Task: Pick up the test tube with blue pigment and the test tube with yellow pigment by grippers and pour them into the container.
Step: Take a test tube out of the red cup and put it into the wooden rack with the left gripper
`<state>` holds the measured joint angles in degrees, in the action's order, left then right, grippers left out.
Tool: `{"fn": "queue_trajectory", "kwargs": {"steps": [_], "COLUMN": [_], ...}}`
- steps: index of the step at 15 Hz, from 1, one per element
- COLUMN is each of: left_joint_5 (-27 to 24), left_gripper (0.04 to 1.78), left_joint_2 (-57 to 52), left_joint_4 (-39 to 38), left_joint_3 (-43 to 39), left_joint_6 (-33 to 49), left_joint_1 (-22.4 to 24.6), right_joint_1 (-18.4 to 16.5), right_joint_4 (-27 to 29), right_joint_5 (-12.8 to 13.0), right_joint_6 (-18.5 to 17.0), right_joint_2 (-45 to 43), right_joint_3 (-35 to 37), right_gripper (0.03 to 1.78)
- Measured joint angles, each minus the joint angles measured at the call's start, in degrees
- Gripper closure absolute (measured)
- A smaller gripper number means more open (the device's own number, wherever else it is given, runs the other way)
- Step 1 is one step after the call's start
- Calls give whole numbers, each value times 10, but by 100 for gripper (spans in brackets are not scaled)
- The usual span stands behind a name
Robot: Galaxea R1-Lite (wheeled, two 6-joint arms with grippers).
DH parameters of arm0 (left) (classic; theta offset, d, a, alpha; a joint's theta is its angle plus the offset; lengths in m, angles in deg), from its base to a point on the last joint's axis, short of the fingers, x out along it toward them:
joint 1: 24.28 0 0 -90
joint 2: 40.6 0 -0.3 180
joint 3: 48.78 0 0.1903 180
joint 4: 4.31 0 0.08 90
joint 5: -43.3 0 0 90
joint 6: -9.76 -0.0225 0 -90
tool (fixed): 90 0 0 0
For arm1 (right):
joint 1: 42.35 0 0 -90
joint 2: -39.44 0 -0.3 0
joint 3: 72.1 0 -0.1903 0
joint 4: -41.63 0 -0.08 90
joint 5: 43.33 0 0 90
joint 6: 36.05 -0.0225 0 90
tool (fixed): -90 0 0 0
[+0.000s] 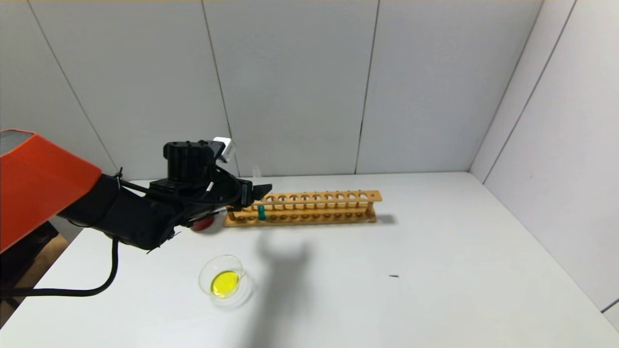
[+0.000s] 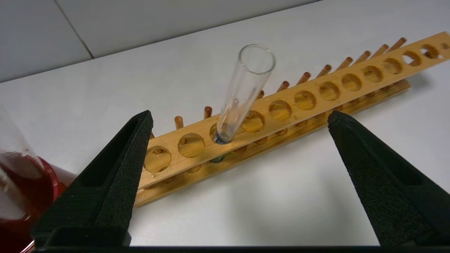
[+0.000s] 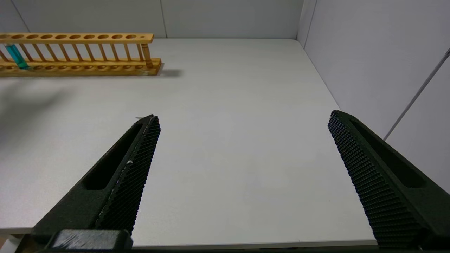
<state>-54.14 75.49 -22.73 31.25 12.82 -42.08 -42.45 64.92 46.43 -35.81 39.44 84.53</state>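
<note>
Left gripper (image 2: 239, 117) is hovering wide open and empty at the wooden rack (image 1: 338, 195), its rough black fingers (image 2: 123, 165) flanking the blue tube (image 2: 242, 91) standing tilted in a hole. Head view is showing the round glass dish (image 1: 242, 290) holding yellow liquid. Right gripper (image 3: 242, 121) is sitting wide open, empty, over bare table (image 3: 228, 147); its wrist view alone is showing it

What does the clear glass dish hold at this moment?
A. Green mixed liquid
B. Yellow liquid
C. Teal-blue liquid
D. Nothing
B: the container holds a yellow pool, while the test tube with blue pigment stands in the wooden rack with its teal liquid inside.
</note>
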Motion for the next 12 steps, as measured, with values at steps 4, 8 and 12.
{"fn": "queue_trajectory", "kwargs": {"steps": [4,8,12], "left_joint_5": [1,1,2], "left_gripper": [7,7,13], "left_joint_2": [45,80,102], "left_joint_4": [4,6,6], "left_joint_3": [39,74,94], "left_joint_6": [-1,-1,-3], "left_joint_1": [0,1,1], "right_joint_1": [0,0,0], "right_joint_4": [0,0,0], "right_joint_5": [0,0,0], "right_joint_6": [0,0,0], "right_joint_2": [0,0,0], "right_joint_3": [0,0,0], "right_gripper": [6,6,6]}}
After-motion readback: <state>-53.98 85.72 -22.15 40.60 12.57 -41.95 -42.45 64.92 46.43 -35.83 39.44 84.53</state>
